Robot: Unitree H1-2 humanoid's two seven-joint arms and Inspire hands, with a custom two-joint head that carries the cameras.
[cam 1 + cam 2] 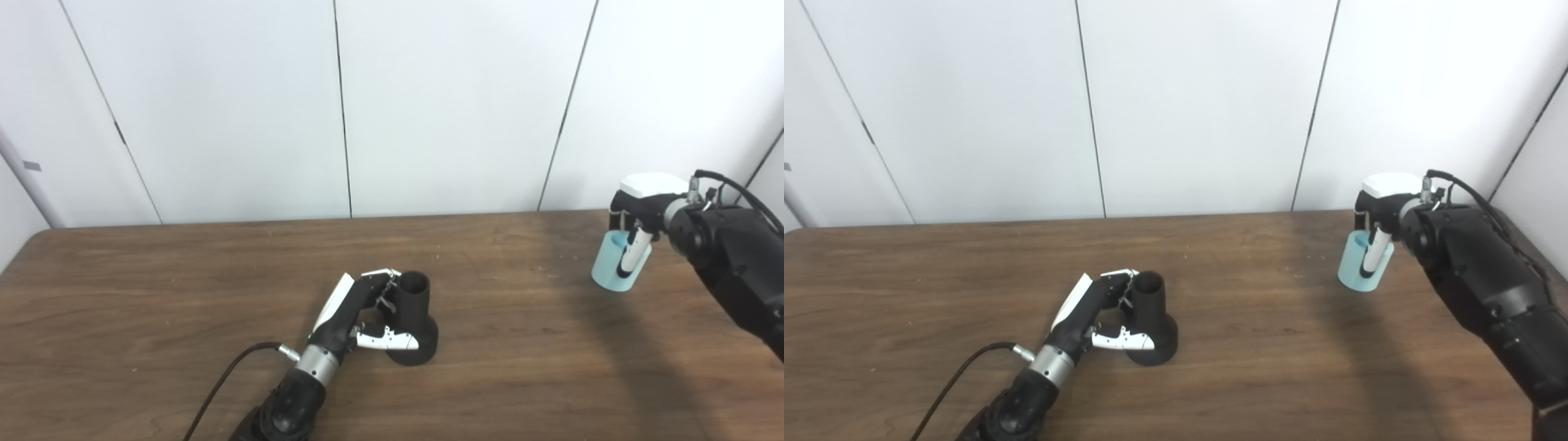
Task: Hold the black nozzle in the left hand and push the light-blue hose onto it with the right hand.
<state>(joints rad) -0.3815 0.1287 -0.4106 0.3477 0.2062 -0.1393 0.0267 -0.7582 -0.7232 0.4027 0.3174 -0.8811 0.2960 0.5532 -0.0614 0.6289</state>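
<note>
Left hand (361, 315) is wrapped on the black nozzle (413, 318) near mid-table: fingers around the narrow neck, thumb across the flared base. Looks clamped, though I can't confirm how firm. Nozzle stands upright on the table (153, 294), wide end down, open narrow mouth pointing up, tilted slightly away from the hand if at all.

Going right: bare wood between the two, so the parts are well apart.

Right hand (1381, 223) is at the far right edge, closed on the light-blue hose (1360, 263), one finger running down its outer wall. The hose is a short stub, long axis roughly vertical, leaning a bit. I can't tell whether its bottom touches the table or hangs just above it.

My read: the hose lies to the right of the nozzle and a little farther back. Axes are nearly parallel, so I'd carry the hose left, over the nozzle mouth, then press down along that axis.
</note>
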